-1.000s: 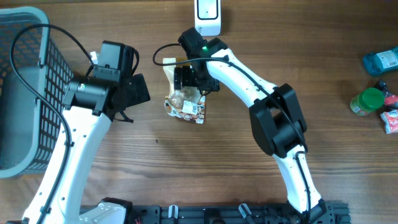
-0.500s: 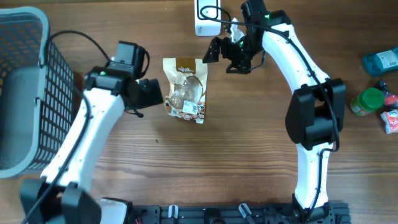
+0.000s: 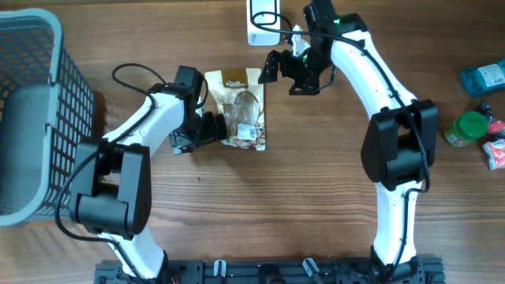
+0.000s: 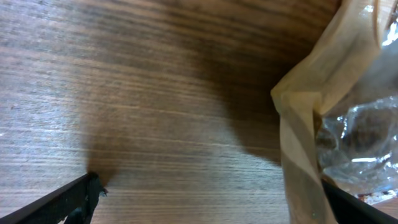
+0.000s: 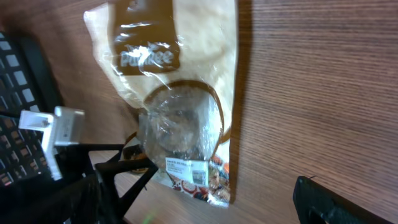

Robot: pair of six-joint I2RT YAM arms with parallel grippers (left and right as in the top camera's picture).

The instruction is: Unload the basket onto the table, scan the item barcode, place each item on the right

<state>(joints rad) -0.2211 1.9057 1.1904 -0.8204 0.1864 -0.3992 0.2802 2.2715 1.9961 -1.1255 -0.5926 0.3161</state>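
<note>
The bag [image 3: 239,102] lies flat and face up in front of me. It is tan, with a brown name patch, a clear window and a white barcode sticker [image 5: 185,169] near its bottom end. The white scanner [image 3: 263,22] sits just past its top.

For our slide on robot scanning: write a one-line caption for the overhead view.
Both open: left gripper at the bag's edge, right gripper apart from it, empty.
</note>
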